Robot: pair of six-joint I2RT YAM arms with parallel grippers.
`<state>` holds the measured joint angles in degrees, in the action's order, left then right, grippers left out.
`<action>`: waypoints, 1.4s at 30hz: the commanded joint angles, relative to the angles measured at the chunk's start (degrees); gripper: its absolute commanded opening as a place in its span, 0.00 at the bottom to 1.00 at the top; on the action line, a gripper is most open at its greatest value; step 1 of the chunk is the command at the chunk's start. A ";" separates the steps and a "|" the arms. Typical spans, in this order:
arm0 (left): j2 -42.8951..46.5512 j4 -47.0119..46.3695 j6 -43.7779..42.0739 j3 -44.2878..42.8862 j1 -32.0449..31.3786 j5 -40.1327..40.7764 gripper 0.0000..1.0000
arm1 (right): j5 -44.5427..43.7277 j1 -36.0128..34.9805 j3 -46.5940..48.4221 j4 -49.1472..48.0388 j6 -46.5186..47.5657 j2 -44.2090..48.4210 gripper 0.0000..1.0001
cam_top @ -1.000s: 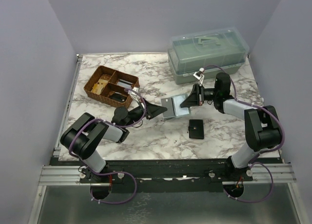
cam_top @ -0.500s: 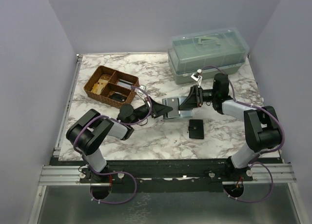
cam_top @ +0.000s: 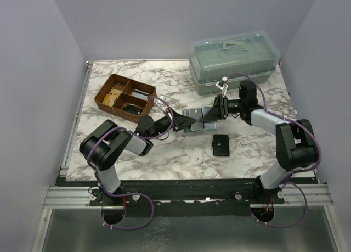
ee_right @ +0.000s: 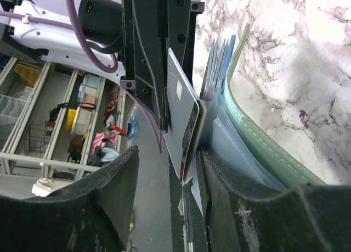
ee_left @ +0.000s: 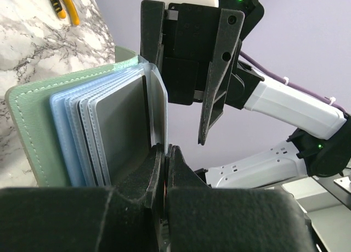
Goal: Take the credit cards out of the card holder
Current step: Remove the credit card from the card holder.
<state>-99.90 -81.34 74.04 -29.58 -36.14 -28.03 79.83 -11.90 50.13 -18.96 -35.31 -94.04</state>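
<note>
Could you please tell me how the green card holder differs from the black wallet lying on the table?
The card holder is sage green; the wallet is black. The card holder is open, its clear sleeves fanned out; the wallet is folded shut. The card holder is pinched by the left gripper; the wallet lies flat with nothing touching it. Both are small, flat and rectangular.

Around card holder (cam_top: 192, 119): basket (cam_top: 112, 107) L, bin (cam_top: 233, 62) behind, blk wallet (cam_top: 220, 145) front.
</note>
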 commanded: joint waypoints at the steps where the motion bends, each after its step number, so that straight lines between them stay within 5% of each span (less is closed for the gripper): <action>1: 0.28 -7.64 0.31 -3.00 -2.74 -0.95 0.00 | -5.04 -1.37 1.44 5.22 4.98 -0.15 0.53; 9: 0.48 -8.22 -0.04 -3.56 -3.30 -0.36 0.00 | -8.11 -1.34 2.54 9.74 8.52 0.61 0.52; 19: -2.98 -8.11 0.39 -7.60 -5.03 -0.52 0.00 | -3.47 -1.37 0.54 1.59 1.56 -0.06 0.51; 25: -4.65 -7.40 0.07 -8.00 -6.11 0.46 0.00 | -3.41 -1.36 0.46 1.04 0.84 -0.09 0.38; 32: -3.17 -2.08 -2.36 -7.41 -6.98 1.15 0.00 | -2.04 -1.03 0.43 -0.40 -0.08 -0.91 0.09; 42: -1.29 -7.31 -0.10 -3.41 -4.94 1.76 0.07 | -0.89 2.03 -1.49 -4.49 -2.58 0.18 0.00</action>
<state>-103.37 -80.99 71.92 -33.98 -38.92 -22.96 77.93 -8.27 49.54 -19.73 -36.27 -94.24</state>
